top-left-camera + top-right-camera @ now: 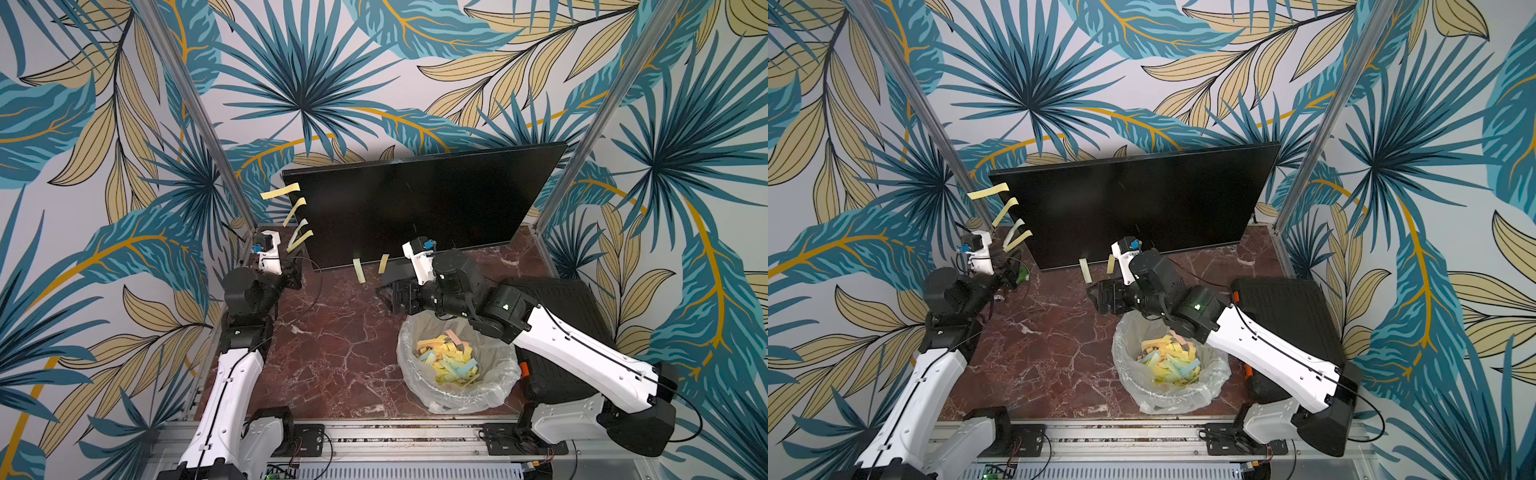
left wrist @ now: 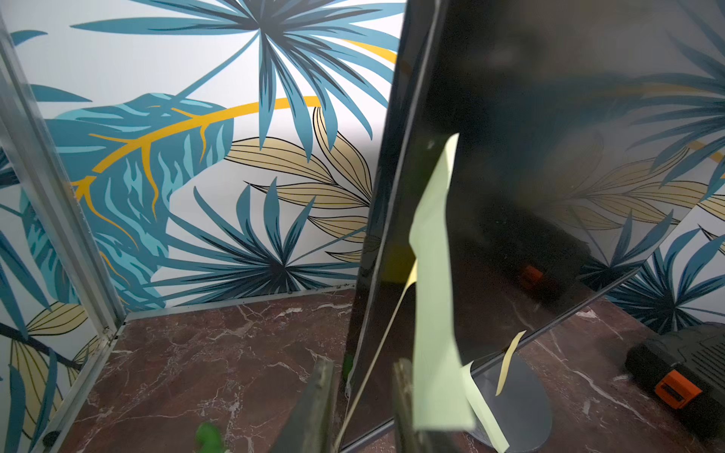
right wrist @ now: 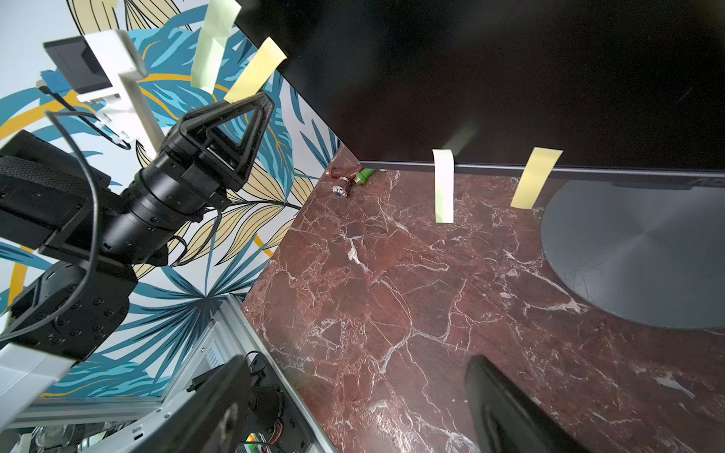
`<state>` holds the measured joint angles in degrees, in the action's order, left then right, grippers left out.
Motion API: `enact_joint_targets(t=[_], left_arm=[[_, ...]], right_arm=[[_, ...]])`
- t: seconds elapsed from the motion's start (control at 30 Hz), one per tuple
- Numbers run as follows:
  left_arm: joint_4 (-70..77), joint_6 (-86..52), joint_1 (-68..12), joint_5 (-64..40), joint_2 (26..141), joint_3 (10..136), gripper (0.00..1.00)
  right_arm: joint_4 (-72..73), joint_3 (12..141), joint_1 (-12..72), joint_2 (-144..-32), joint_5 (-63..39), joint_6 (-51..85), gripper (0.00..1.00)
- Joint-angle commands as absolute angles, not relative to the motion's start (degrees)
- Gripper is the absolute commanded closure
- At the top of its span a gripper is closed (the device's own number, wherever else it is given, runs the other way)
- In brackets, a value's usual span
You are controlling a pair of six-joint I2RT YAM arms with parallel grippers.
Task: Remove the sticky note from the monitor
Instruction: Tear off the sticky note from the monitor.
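Two hands: left hand (image 2: pixel 363 376) part-spread astride the lowest sticky note (image 1: pixel 300 242) on the side edge of the monitor (image 1: pixel 415 208), not pinching; right hand (image 3: pixel 359 368) spread wide, empty, above bare bench (image 1: pixel 332 353) just in front of two bottom-edge notes (image 1: pixel 358 270), bin (image 1: pixel 505 374) under its arm.

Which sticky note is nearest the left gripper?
The lowest note on the monitor's side edge, right at the left gripper; the others hang higher or on the bottom edge.
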<state>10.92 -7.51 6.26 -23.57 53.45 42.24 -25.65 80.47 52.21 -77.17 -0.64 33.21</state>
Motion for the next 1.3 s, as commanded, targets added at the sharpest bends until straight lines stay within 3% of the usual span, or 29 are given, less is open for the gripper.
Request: enact_joint_targets(t=[0.0,0.17,0.37,1.1,1.27], left_arm=[[12.04,-7.87,6.64,-23.66,52.4,41.61,0.72],[12.11,-8.04,6.62,-23.91,51.96,41.57,0.78],[11.79,-8.58,6.67,-24.13,51.06,41.28,1.0],[-3.13,-16.35,6.46,-27.86,40.8,36.44,1.0],[-8.16,-20.94,2.47,-27.57,37.19,36.51,1.0]], right_arm=[[-26.36,80.56,52.56,-77.1,0.18,32.4,0.11],[-26.32,80.33,52.55,-77.13,0.15,32.39,0.11],[-26.3,80.05,52.52,-76.96,0.35,32.48,0.11],[-25.83,80.05,52.56,-76.77,0.31,32.73,0.11],[-26.57,79.89,52.56,-75.96,0.96,32.28,0.11]])
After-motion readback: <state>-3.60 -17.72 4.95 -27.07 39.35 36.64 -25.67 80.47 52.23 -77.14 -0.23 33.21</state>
